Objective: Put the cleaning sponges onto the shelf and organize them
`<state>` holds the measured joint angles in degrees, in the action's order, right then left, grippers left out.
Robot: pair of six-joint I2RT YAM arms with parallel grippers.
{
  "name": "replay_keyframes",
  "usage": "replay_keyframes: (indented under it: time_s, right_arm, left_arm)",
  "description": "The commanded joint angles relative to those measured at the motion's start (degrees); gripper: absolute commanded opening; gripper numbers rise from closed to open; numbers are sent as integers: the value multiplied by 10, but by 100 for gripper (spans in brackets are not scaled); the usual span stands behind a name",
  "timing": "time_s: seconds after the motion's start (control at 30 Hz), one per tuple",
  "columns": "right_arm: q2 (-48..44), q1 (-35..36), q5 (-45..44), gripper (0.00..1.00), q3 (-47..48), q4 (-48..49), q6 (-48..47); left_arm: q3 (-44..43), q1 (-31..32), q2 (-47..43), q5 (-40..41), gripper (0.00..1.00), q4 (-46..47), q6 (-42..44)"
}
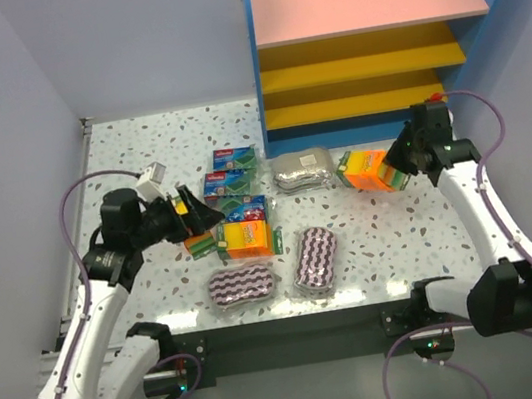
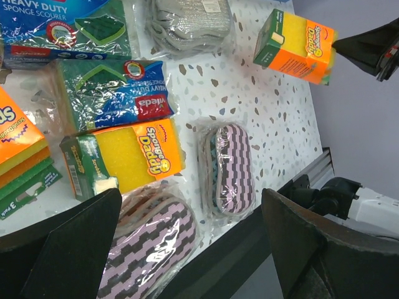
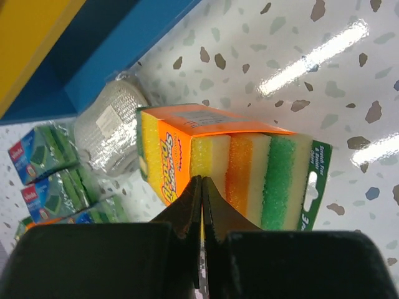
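We see the right pincer point(image 3: 201, 182) pressed together, its tips touching the orange sponge pack point(image 3: 249, 165) just ahead; we cannot tell whether they pinch it. The shelf point(image 1: 356, 3) stands beyond. The left pincer point(image 2: 190, 199) is spread wide over other sponge packs.

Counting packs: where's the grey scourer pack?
Top view, right of centre: the scourer pack lies just before the shelf, left of the orange pack.

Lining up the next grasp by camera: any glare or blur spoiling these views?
Right wrist: light streaks glare on the table, right fingers dark and soft up close, orange sponge pack sharp. Left wrist: sheen on the wrapped purple-striped pad, left fingers blurred black. Top external: even light, sharp.
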<state>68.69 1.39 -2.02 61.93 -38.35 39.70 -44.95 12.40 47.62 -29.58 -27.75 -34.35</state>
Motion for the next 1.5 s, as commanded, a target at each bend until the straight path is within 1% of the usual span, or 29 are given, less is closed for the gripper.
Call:
replay_keyframes:
  time_s: [0.0, 0.03, 0.17, 0.23, 0.4, 0.53, 0.63, 0.67, 0.8, 0.87, 0.9, 0.93, 1.07, 1.13, 1.27, 1.37, 1.4, 1.47]
  right_arm:
    - [-13, -41, 9, 0, 0, 50, 66]
    - [-20, -47, 13, 0, -9, 68, 91]
    - [-24, -71, 19, 0, -47, 155, 145]
    - [-15, -81, 19, 0, -47, 186, 169]
    - [35, -99, 28, 0, -32, 237, 201]
    - [78, -113, 27, 0, -27, 301, 233]
    - [126, -118, 33, 0, -18, 328, 246]
    - [133, -121, 35, 0, -23, 338, 250]
    - [157, -138, 22, 0, -63, 432, 274]
    - [167, -155, 27, 0, -88, 467, 287]
    - [171, -162, 36, 0, -98, 509, 297]
    - [177, -167, 38, 0, -106, 522, 301]
    - [189, -190, 22, 0, -130, 543, 302]
    - [196, -192, -4, 0, -137, 556, 300]
    - [245, -195, -8, 0, -132, 572, 296]
    - [270, -195, -14, 0, -136, 599, 318]
    - [285, -195, -20, 0, -137, 608, 343]
    - [299, -194, -21, 0, -139, 625, 362]
  left_arm:
    - [-28, 1, 20, -21, 100, 30, 24]
    - [-29, 1, 26, -24, 100, 36, 24]
    - [-34, 1, 54, -44, 100, 81, 2]
    - [-38, 1, 72, -57, 100, 101, -9]
    - [-71, 1, 114, -67, 100, 110, -2]
    - [-95, 1, 151, -70, 100, 110, 16]
    - [-92, 1, 161, -47, 100, 124, 27]
    - [-89, 1, 164, -44, 100, 128, 25]
    - [-79, 1, 184, -52, 100, 160, 11]
    - [-73, 1, 188, -50, 100, 175, 0]
    - [-72, 1, 193, -52, 100, 182, -9]
    - [-72, 1, 196, -53, 100, 196, -12]
    - [-68, 1, 201, -53, 100, 215, -25]
    - [-66, 1, 201, -50, 100, 218, -24]
    - [-62, 1, 200, -48, 100, 212, -21]
    - [-59, 1, 197, -43, 100, 212, -21]
    - [-58, 1, 197, -43, 100, 211, -21]
    - [-55, 1, 194, -41, 100, 209, -21]
